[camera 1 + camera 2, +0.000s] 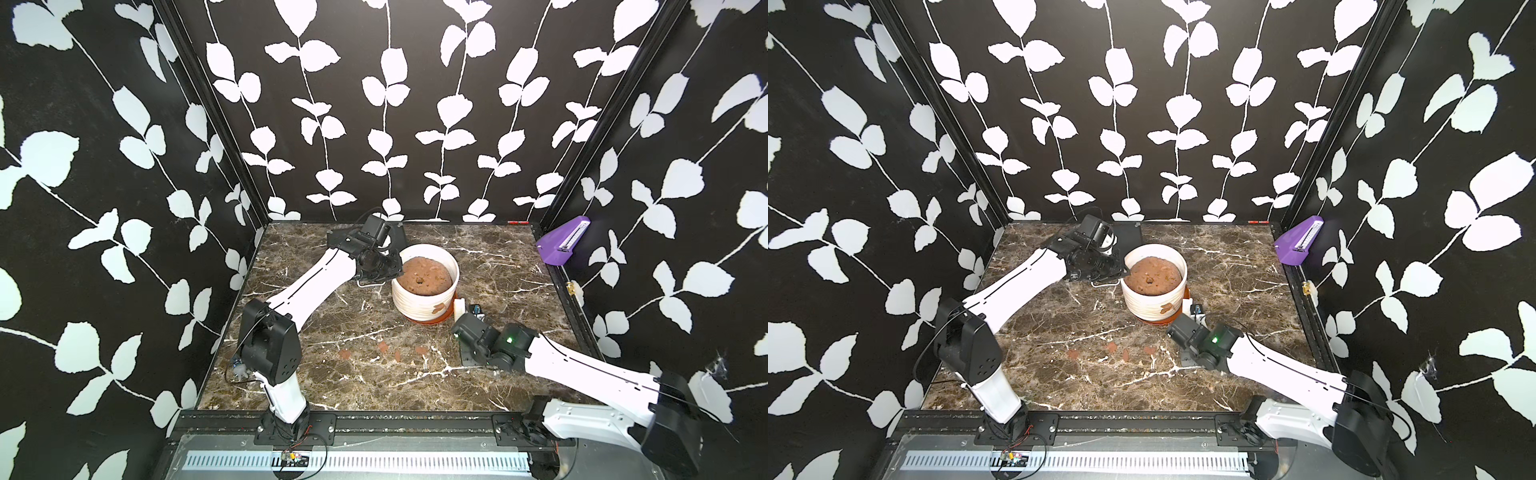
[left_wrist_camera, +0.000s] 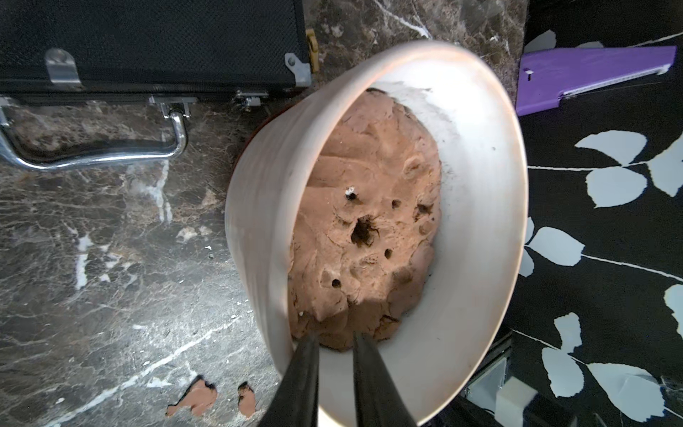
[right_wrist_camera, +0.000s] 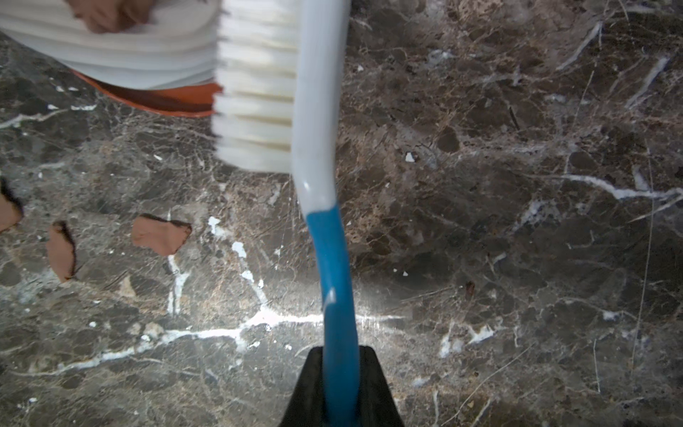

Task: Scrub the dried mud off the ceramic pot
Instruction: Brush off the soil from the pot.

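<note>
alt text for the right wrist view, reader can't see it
The right pincer is shut on the blue handle of a brush, its white bristles against the ribbed ceramic pot and its orange saucer. A blotch of dried mud shows on the pot wall, and loose flakes lie on the marble table.

Our left arm (image 1: 307,286) reaches from 7 toward 1 o'clock, the left gripper (image 2: 331,338) narrowly parted; whether it pinches anything, we cannot tell. Our right arm (image 1: 582,365) stretches low toward 10 o'clock, the right gripper (image 3: 340,356) clamped on a brush (image 3: 332,258).
</note>
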Motion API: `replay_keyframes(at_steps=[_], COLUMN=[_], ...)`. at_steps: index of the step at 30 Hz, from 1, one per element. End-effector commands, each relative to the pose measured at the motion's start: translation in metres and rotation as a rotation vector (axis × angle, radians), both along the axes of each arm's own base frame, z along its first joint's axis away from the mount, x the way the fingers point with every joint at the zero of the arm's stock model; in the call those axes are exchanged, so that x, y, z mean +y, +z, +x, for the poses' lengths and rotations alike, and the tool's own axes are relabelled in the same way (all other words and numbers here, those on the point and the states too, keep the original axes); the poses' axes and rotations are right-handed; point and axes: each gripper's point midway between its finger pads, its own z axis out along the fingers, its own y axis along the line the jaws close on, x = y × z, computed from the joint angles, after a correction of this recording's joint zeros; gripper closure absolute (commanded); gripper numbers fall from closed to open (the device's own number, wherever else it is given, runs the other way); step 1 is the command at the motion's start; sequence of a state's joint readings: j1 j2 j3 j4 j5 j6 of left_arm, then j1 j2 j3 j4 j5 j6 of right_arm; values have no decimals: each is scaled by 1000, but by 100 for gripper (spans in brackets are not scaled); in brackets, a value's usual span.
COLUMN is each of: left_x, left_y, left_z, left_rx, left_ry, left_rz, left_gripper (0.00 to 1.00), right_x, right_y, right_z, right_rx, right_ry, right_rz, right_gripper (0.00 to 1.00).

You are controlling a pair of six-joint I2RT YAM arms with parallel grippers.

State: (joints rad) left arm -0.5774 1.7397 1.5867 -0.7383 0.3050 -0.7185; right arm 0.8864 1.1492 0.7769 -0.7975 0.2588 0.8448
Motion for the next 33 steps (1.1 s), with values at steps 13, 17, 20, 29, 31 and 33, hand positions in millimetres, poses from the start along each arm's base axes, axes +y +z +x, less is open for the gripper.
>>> replay_keyframes(at_steps=[13, 17, 20, 29, 31, 33], left_x=[2, 2, 3, 6, 6, 8], left_y=[-2, -6, -7, -8, -8, -7], left_z=[-4, -5, -6, -8, -10, -10], left_rx=[-9, -3, -3, -7, -9, -12], left_ry=[-2, -2, 0, 3, -2, -1], left_rz=[7, 6, 9, 17, 20, 23], left_gripper=[91, 96, 98, 100, 100, 100], right_x=[45, 60, 72, 102, 102, 96], right_y=[8, 11, 17, 23, 20, 13], right_z=[37, 25, 18, -3, -10, -20], right_rx=[-59, -75, -97, -128, -117, -91], right_ry=[173, 215, 247, 310, 314, 315], right_rz=[138, 142, 128, 107, 102, 77], right_gripper=[100, 100, 100, 100, 100, 100])
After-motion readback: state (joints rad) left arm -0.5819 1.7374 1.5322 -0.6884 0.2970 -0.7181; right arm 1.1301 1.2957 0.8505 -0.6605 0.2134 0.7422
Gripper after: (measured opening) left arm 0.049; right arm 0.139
